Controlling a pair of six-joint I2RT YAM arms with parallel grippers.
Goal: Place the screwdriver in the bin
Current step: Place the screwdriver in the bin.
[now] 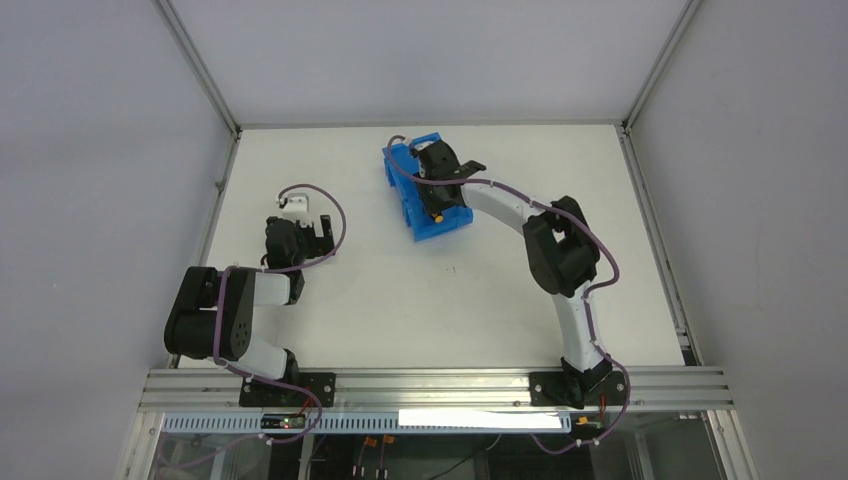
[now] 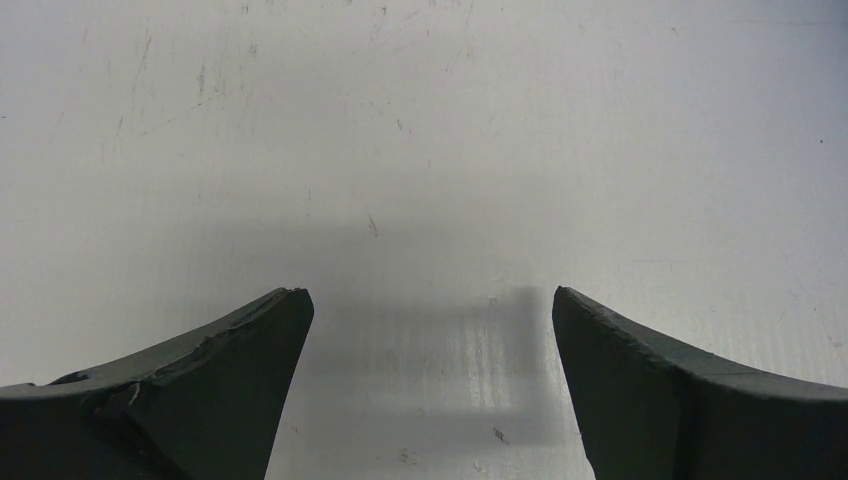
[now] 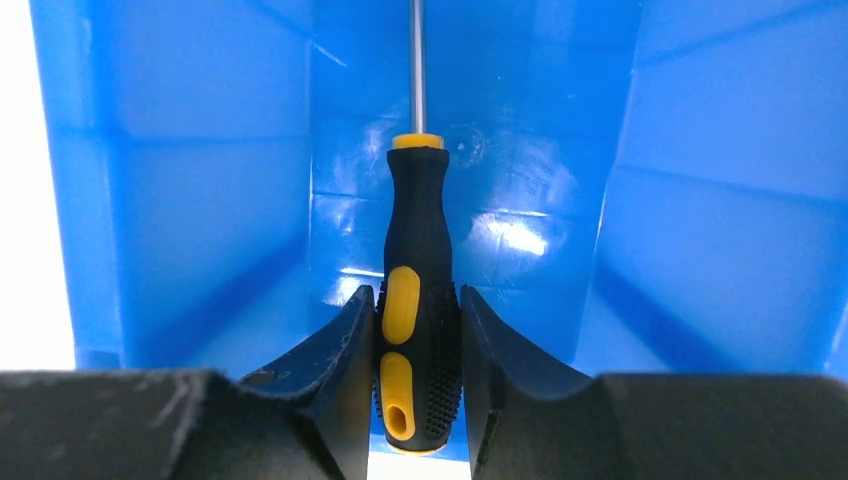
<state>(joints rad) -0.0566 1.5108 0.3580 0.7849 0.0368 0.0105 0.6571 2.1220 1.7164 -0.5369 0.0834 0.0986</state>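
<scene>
The screwdriver [image 3: 418,230] is pinched between the right jaws, inside the bin [image 3: 200,200].

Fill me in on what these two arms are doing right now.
The right gripper is shut on the handle of the screwdriver and holds it inside the blue bin, shaft pointing deeper in. It has not let go yet. The left gripper hangs open over the table, holding nothing.

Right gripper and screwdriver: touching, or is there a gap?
Touching. The right wrist view shows both fingers of the right gripper pressed against opposite sides of the screwdriver handle, no gap, with the bin walls around it.
</scene>
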